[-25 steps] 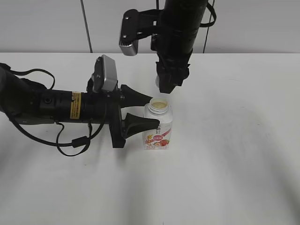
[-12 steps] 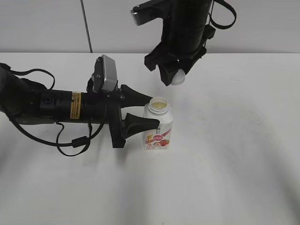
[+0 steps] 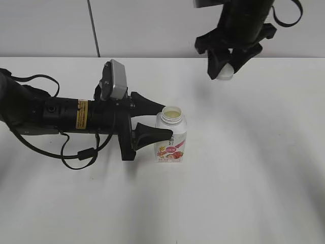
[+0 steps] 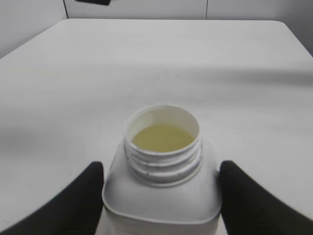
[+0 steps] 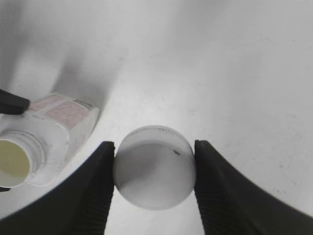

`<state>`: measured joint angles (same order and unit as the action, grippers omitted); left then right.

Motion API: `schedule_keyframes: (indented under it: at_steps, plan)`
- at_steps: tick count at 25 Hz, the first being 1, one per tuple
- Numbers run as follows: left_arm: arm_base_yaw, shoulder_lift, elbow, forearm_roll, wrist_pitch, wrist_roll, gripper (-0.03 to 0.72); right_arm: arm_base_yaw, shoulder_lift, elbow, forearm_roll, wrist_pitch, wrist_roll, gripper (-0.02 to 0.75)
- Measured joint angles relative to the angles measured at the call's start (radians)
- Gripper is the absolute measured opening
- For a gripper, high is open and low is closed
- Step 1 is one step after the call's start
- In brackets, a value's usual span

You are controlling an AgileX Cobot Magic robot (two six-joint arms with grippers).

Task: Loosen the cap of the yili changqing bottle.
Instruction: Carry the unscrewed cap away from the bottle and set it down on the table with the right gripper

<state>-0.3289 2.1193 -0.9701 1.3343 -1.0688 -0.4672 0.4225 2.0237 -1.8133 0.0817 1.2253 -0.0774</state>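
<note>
On the white table (image 3: pixel 264 168) in the exterior view, the left gripper (image 3: pixel 165 121) clamps the upright, uncapped yili changqing bottle (image 3: pixel 171 136); the left wrist view shows its open neck between the fingers (image 4: pixel 73 203); the right wrist view shows the right gripper (image 5: pixel 154 169) pinching the cap (image 5: pixel 154 167) aloft.

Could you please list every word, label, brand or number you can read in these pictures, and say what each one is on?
No text can be read for certain.
Bottle: its pink-red label carries a red logo and print, too small and blurred to read.
Left arm: a yellow sticker bears fine dark print, too small to read.
Cap, held in the right gripper: plain white, no lettering visible.
Left gripper on the bottle: no markings.
</note>
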Motion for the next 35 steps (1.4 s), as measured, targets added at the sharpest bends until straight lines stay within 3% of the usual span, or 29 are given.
schedule_keyframes:
  at_steps: [8,12,24,33,35]
  plan:
    - [0.0,0.0,0.0,0.0,0.0,0.0,0.436,-0.149,-0.017,0.112,0.002,-0.006,0.003,0.393]
    - [0.0,0.0,0.0,0.0,0.0,0.0,0.436,-0.186,-0.017,0.197,0.002,-0.102,0.003,0.392]
    - [0.0,0.0,0.0,0.0,-0.001,0.0,0.436,-0.199,-0.014,0.519,0.009,-0.523,0.063,0.391]
    - [0.0,0.0,0.0,0.001,-0.001,0.0,0.436,-0.199,0.058,0.533,0.01,-0.568,0.088,0.394]
    - [0.0,0.0,0.0,0.001,-0.001,0.0,0.436,-0.199,0.058,0.533,0.013,-0.563,0.089,0.459]
